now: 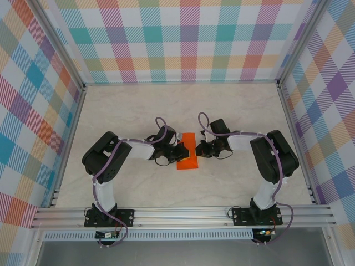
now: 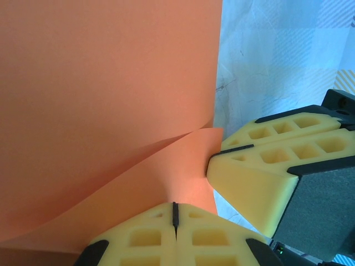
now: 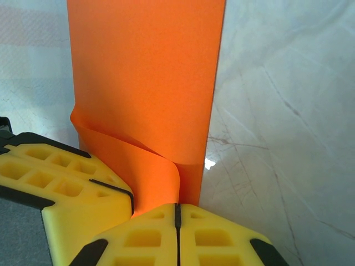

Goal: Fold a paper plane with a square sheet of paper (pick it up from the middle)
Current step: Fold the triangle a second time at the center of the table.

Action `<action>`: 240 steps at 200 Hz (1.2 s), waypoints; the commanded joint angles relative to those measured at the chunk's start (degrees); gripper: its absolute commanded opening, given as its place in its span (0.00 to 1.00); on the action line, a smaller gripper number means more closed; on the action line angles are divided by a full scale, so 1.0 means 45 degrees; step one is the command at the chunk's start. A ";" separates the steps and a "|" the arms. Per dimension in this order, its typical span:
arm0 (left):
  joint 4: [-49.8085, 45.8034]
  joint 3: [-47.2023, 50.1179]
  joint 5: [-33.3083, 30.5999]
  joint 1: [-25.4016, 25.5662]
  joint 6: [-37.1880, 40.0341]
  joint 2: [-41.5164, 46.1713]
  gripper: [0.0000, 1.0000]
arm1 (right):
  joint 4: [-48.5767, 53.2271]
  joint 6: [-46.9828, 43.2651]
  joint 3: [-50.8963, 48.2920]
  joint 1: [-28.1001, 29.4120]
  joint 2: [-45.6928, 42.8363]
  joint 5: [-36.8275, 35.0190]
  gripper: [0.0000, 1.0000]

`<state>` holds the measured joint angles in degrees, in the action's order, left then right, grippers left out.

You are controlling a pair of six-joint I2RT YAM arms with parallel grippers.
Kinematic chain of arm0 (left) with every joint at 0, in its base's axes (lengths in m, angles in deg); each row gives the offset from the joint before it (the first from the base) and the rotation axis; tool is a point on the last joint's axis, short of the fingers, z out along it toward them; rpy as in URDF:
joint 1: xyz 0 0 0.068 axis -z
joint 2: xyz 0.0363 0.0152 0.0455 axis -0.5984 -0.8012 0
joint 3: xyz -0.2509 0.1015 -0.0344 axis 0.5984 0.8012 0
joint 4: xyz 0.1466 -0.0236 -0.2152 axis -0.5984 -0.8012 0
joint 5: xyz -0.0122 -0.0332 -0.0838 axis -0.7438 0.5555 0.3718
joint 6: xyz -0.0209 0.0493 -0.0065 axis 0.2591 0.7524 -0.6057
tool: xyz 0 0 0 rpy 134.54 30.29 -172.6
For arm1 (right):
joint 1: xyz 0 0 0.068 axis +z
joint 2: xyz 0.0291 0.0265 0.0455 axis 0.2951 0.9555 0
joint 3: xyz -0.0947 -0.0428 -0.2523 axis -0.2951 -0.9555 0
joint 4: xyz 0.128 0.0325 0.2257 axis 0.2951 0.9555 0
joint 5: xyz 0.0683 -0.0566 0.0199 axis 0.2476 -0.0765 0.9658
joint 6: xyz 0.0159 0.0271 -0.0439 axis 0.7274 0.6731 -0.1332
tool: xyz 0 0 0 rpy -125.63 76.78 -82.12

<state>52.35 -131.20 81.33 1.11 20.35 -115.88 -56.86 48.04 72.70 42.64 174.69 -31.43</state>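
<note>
The square sheet of paper [image 1: 186, 162] is bright orange and lies on the table's middle as a long rectangle; a paper plane is out of view. My left gripper [image 1: 181, 151] and right gripper [image 1: 197, 148] meet tip to tip over its middle. In the left wrist view, a lifted layer of the sheet [image 2: 111, 83] curls up into my shut left gripper [image 2: 175, 213], with the right gripper's yellow fingers [image 2: 260, 177] pressed close beside it. In the right wrist view, the sheet [image 3: 144, 72] bends up into my shut right gripper [image 3: 177, 213], next to the left gripper's fingers [image 3: 66, 177].
The pale marble-patterned table [image 1: 127, 111] is boxed in by checkered walls [image 1: 183, 39] at the back and both sides. An aluminium rail [image 1: 183, 213] runs along the near edge, where both arm bases are bolted.
</note>
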 commanded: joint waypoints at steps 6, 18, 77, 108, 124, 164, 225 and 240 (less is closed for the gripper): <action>0.0227 0.0091 0.0028 0.0120 0.0258 0.0451 0.00 | 0.0188 -0.0386 -0.0154 -0.0082 -0.0451 -0.0103 0.06; 0.0131 0.0031 0.0006 0.0117 0.0297 0.0384 0.01 | 0.0190 -0.0394 -0.0154 -0.0075 -0.0430 -0.0090 0.06; -0.0400 -0.0177 -0.0061 0.0120 0.0352 -0.0076 0.00 | 0.0245 -0.0372 -0.0114 -0.0070 -0.0163 -0.0099 0.07; -0.0726 -0.0309 -0.0068 0.0120 0.0431 -0.0280 0.00 | 0.0373 -0.0336 -0.0091 -0.0074 -0.0141 -0.0175 0.07; -0.0879 -0.0356 -0.0062 0.0121 0.0466 -0.0402 0.00 | 0.0429 -0.0335 -0.0112 -0.0073 -0.0194 -0.0234 0.07; -0.1468 -0.0494 -0.0247 0.0120 0.0617 -0.0622 0.00 | 0.0596 -0.0335 -0.0081 -0.0074 -0.0340 -0.0357 0.08; -0.2270 -0.0625 -0.0480 0.0120 0.0857 -0.0793 0.00 | 0.1330 0.0226 -0.0011 -0.0063 -0.2111 -0.1301 0.23; -0.2299 -0.0620 -0.0518 0.0120 0.0877 -0.0787 0.00 | 0.1316 0.0375 -0.0148 -0.0002 -0.2352 -0.0895 0.21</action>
<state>47.17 -134.02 81.28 1.24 22.84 -117.06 -52.71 48.61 72.64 42.64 166.77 -35.93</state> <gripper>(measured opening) 0.038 0.226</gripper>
